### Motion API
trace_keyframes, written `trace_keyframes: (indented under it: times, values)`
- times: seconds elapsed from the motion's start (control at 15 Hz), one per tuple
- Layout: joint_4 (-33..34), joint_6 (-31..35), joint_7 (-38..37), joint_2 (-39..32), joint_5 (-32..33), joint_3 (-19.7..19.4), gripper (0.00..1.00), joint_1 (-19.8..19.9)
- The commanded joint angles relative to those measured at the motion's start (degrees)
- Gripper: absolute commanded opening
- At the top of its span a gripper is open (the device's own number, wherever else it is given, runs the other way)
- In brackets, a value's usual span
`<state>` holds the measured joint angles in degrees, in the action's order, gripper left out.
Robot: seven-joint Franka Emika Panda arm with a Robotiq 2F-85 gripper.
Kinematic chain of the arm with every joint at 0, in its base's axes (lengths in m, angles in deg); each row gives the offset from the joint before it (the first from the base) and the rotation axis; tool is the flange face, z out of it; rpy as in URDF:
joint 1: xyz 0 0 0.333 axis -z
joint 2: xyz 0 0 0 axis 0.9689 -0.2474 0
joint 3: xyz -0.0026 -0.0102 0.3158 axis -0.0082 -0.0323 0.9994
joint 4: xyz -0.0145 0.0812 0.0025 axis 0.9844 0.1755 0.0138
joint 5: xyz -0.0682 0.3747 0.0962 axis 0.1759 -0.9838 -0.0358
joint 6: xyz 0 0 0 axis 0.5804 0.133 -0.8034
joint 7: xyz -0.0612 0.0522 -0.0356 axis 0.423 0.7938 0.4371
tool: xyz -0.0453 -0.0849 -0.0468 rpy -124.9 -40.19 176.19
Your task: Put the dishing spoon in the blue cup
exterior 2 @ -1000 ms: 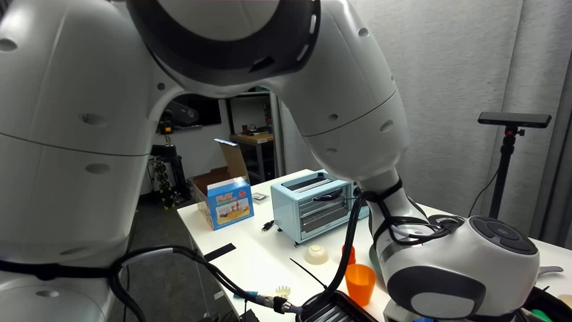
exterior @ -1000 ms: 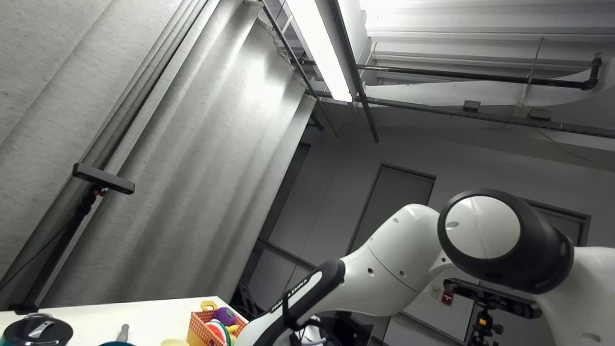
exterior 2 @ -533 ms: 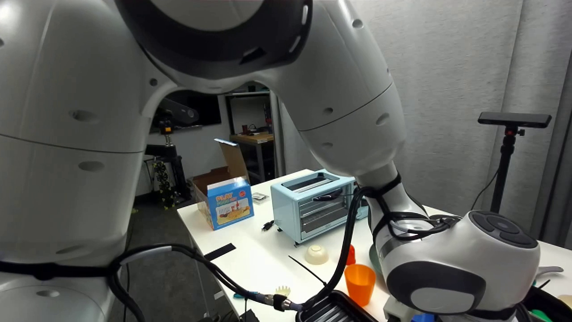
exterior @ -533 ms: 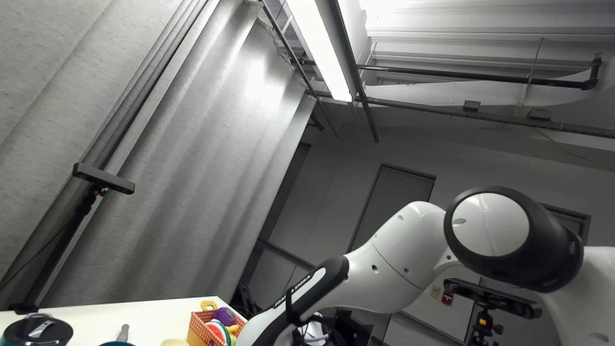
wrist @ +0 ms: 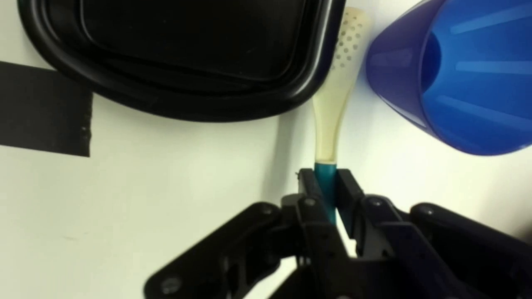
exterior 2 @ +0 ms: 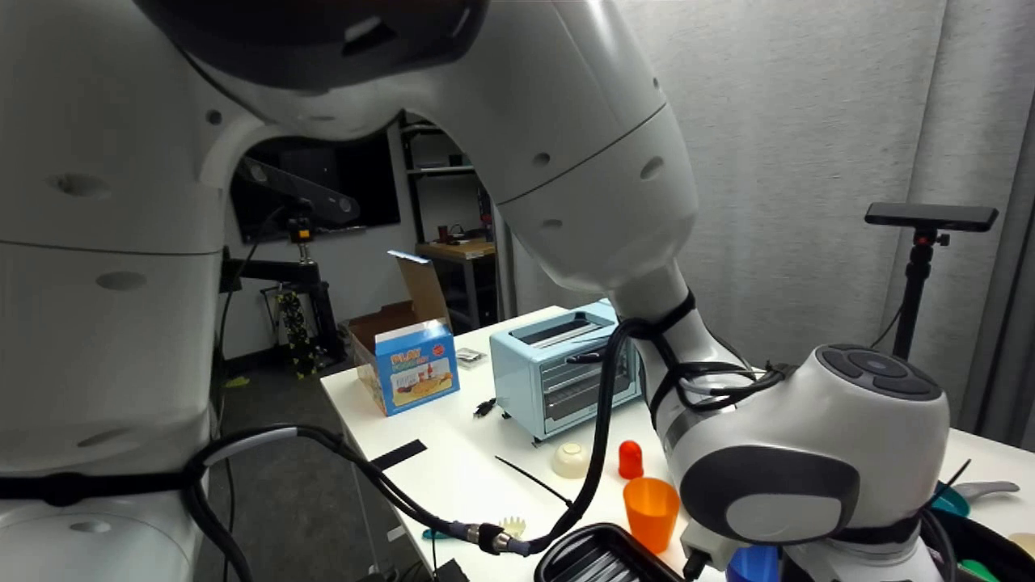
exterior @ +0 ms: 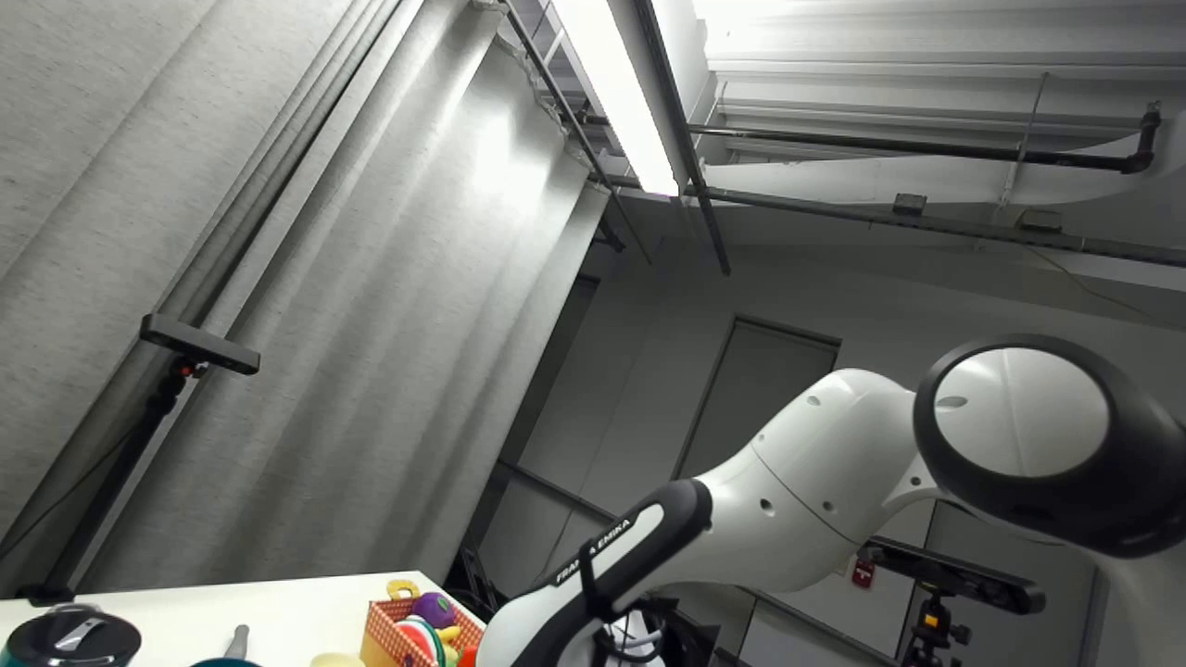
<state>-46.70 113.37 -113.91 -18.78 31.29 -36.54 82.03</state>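
"Arm (exterior 2: 598,162) moved since the last frame: sits higher in both exterior views, and the red piece (exterior 2: 631,459) is uncovered now."

"And the gripper (wrist: 325,176)?"

"I've got it clamped on the spoon (wrist: 327,124), pinching the teal handle (wrist: 325,169) from both sides."

"What about the head (wrist: 352,50)?"

"Cream, with holes, pointing away from my gripper. Wrist view shows it between the tray (wrist: 199,110) and the blue cup (wrist: 465,91); tray seems to hide some of its edge."

"So, spoon in the blue cup?"

"Outside, just beside it. I can't tell if they touch, or how high I'm holding the spoon over the table (wrist: 166,207)."

"Blue cup in any other view?"

"I catch part of it at the bottom of an exterior view, below the arm, with the orange cup (exterior 2: 651,513) near it."
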Motion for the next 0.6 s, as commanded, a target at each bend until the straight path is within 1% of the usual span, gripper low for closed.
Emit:
trace_keyframes:
  times: [0.0, 0.2, 0.4, 0.53]
  values:
    - [-6.51, 2.55, -7.59, 7.28, 8.01, -3.96, 0.04, -3.89]
    - [-8.19, 2.67, -15.38, 10.26, 16.56, -5.93, 0.04, -6.01]
    - [-5.49, 0.07, -20.14, 11.09, 24.13, -6.84, 0.04, -5.18]
    - [-4.81, -0.59, -21.70, 11.91, 27.60, -6.87, 0.04, -4.12]
